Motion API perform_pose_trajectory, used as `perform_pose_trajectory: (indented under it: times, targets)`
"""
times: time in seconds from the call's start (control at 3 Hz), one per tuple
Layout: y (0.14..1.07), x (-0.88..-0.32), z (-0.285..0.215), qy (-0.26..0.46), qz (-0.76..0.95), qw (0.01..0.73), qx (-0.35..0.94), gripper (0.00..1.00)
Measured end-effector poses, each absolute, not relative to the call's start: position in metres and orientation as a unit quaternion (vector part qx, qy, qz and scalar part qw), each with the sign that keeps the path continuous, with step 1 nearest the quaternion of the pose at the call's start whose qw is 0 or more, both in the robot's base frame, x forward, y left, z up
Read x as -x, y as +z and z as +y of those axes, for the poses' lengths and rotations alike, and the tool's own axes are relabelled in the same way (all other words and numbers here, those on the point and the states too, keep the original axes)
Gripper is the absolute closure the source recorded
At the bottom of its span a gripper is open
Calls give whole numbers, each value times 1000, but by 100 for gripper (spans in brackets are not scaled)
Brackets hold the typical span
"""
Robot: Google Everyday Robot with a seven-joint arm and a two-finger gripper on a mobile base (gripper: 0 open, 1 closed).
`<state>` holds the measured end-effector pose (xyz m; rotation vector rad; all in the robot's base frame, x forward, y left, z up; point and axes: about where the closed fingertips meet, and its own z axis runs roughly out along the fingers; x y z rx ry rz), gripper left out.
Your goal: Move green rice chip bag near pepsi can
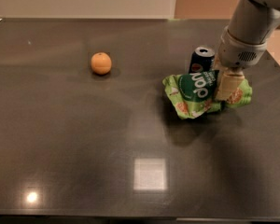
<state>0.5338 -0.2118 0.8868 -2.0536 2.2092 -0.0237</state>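
A dark, glossy surface [84,139] fills the view. On its left half, toward the far side, an orange fruit [101,63] sits alone, well apart from everything else. Nearer the front, a square patch of glare [149,174] lies around the middle of the surface.

Right of centre is the green rice chip bag [193,90], crumpled, with its dark green oval and white lettering turned toward the camera and cracker pictures showing along its lower edge and right end. A shadow falls on the surface just below it; whether the bag rests on the surface or hangs slightly above it cannot be told.

Just beyond the bag's upper edge stands the pepsi can [203,59], upright, with its silver top and round logo visible. Its base is hidden by the bag, so the two are right beside each other, though contact cannot be confirmed.

The tool [226,91] comes down onto the right part of the bag, just right of the can. One pale finger lies across the front of the bag, and the bag bunches out on both sides of it, and the tool is opening to let go of the bag. The grey arm [249,29] rises from the tool toward the upper right corner.
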Motion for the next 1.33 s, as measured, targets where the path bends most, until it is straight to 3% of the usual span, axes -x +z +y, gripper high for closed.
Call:
perform_pose_trajectory:
  times: [1.0, 1.33]
  targets:
    - [879, -552, -238, -4, 760, 71, 646, 12]
    - [878, -555, -237, -6, 759, 75, 646, 0]
